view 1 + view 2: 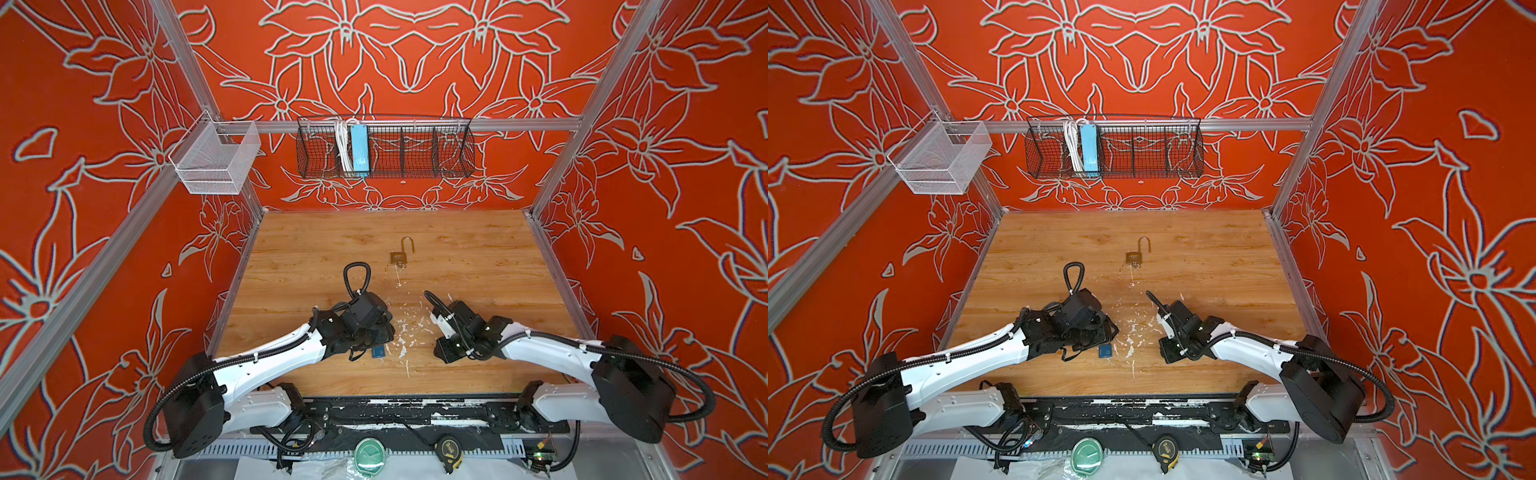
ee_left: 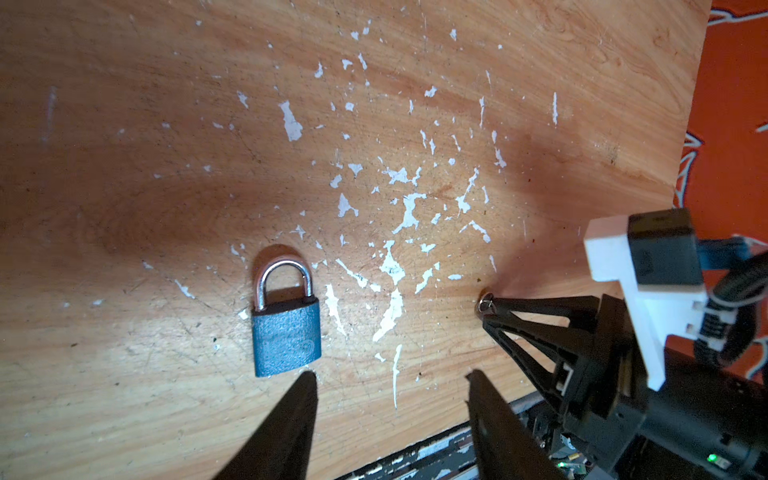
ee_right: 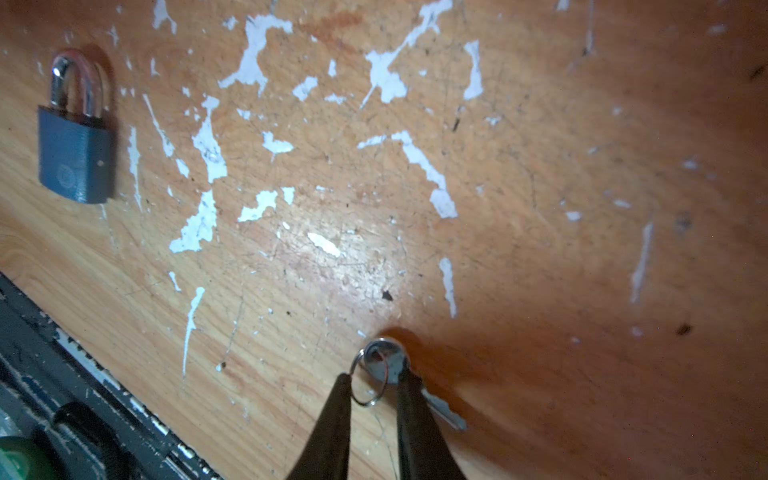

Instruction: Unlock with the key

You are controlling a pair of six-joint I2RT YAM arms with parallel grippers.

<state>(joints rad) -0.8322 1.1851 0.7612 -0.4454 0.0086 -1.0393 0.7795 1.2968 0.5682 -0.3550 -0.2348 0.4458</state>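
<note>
You had a wooden table (image 1: pixel 457 249), its surface chipped white toward the front, with both arms folded low over its near half. Your left gripper (image 2: pixel 390 386) stood low over the wood with its jaws apart. Your right gripper (image 3: pixel 375 374) had its jaws drawn in on the key (image 3: pixel 384 357), one fingertip on each side of the round bow, tips down at the table surface. The blue-grey padlock (image 2: pixel 286 336) lay flat on the table, shackle seated in its body, just beyond one fingertip of the left gripper and apart from the right gripper. In both top views a brass padlock (image 1: pixel 398 257) lay farther back near the table's middle, well apart from both grippers, its shackle swung open. The key blade ran back past one right fingertip, flat against the wood. A thin key ring (image 3: pixel 368 399) passed through the bow, touching the other fingertip.
</note>
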